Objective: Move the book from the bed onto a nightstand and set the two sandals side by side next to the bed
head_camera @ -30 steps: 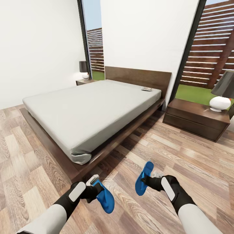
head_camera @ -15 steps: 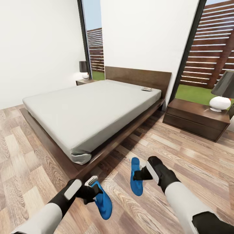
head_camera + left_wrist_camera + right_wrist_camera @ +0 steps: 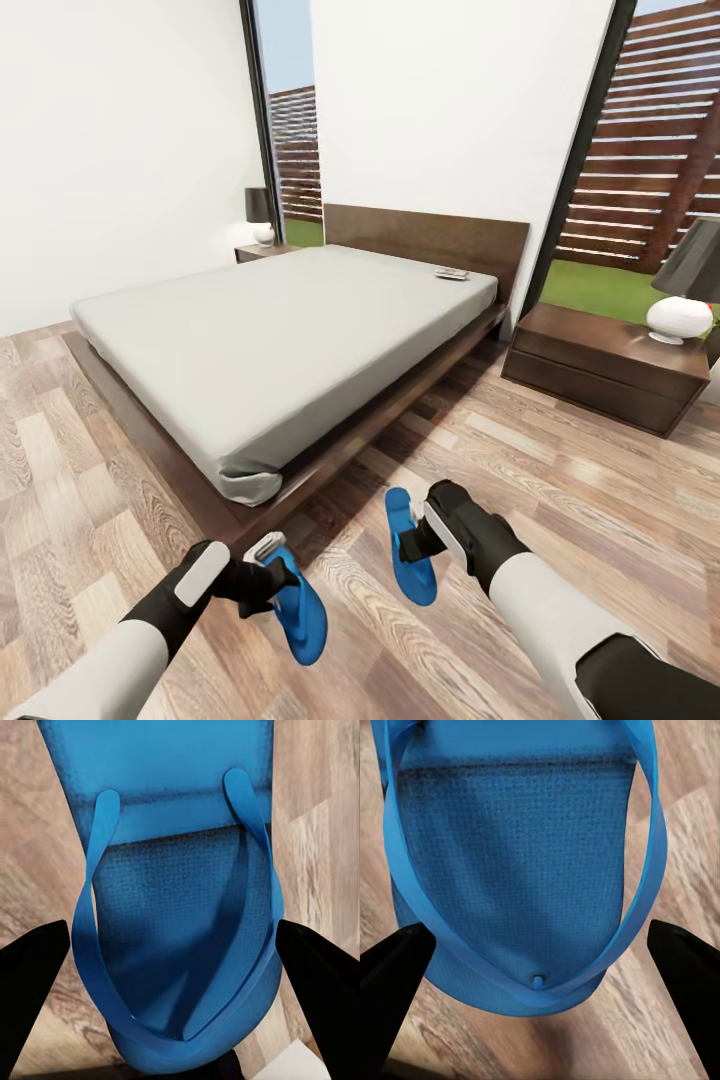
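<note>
Nearest, the left gripper [image 3: 262,578] pinches one blue sandal [image 3: 298,610] above the floor [image 3: 600,500], and the right gripper [image 3: 412,545] clamps the other sandal [image 3: 410,560] just beyond, both off the bed's [image 3: 280,340] foot corner. To do this well, I would level both soles, line up their toes, and lower them close together along the bed frame before letting go. Farther off, the book [image 3: 451,273] lies near the mattress's headboard corner, with the nightstand [image 3: 600,365] beside it.

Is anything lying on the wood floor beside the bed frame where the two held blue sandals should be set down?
Nothing visible: the plank floor beside the dark wooden bed is bare under the left sandal and right sandal.
</note>
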